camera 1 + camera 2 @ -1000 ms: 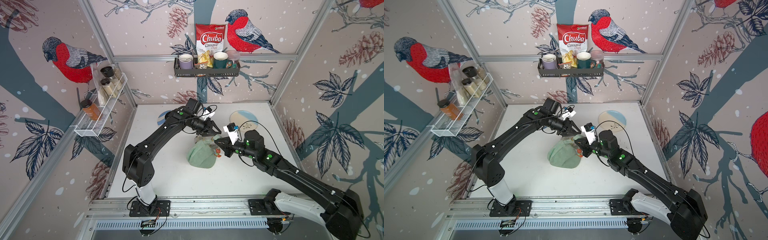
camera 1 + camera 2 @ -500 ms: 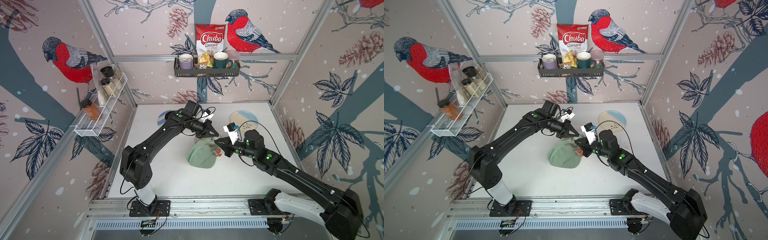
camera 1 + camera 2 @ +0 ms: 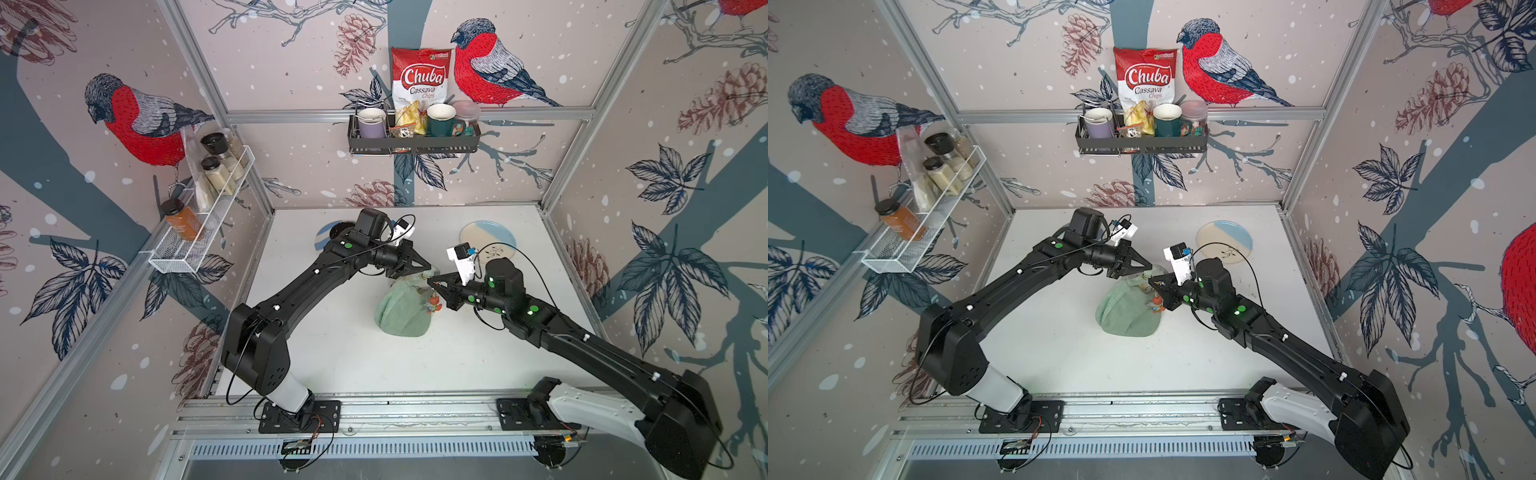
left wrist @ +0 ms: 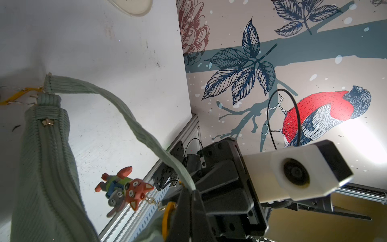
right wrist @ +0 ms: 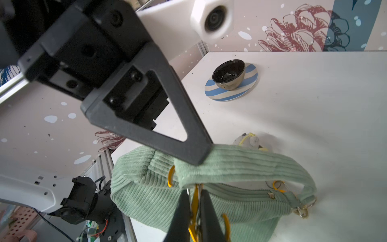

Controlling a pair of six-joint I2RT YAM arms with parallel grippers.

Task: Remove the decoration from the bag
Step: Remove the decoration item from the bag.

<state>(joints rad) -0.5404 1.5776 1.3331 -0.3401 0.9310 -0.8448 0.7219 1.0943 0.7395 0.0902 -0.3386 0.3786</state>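
Observation:
The sage-green corduroy bag point(image 3: 401, 311) point(image 3: 1125, 311) lies mid-table, its strap point(image 5: 251, 163) lifted. The decoration point(image 4: 123, 188), a small orange fox and grey bunny charm, dangles by a short chain from a yellow ring at the strap's near end; in both top views it shows beside the bag point(image 3: 434, 302) point(image 3: 1156, 303). My left gripper point(image 3: 428, 266) point(image 4: 189, 194) is shut on the strap end. Just below it, my right gripper point(image 3: 430, 281) point(image 5: 194, 194) is shut on the yellow ring point(image 5: 195, 201). The two grippers' tips almost touch.
A striped blue plate with a black bowl point(image 5: 230, 83) stands at the back left, behind my left arm. A cream and blue plate point(image 3: 488, 241) lies at the back right. A small whitish thing point(image 5: 249, 140) rests on the table behind the strap. Wall shelves hang above.
My left gripper's jaws have closed on the strap end and the arm has shifted slightly. The right gripper has stayed shut in place.

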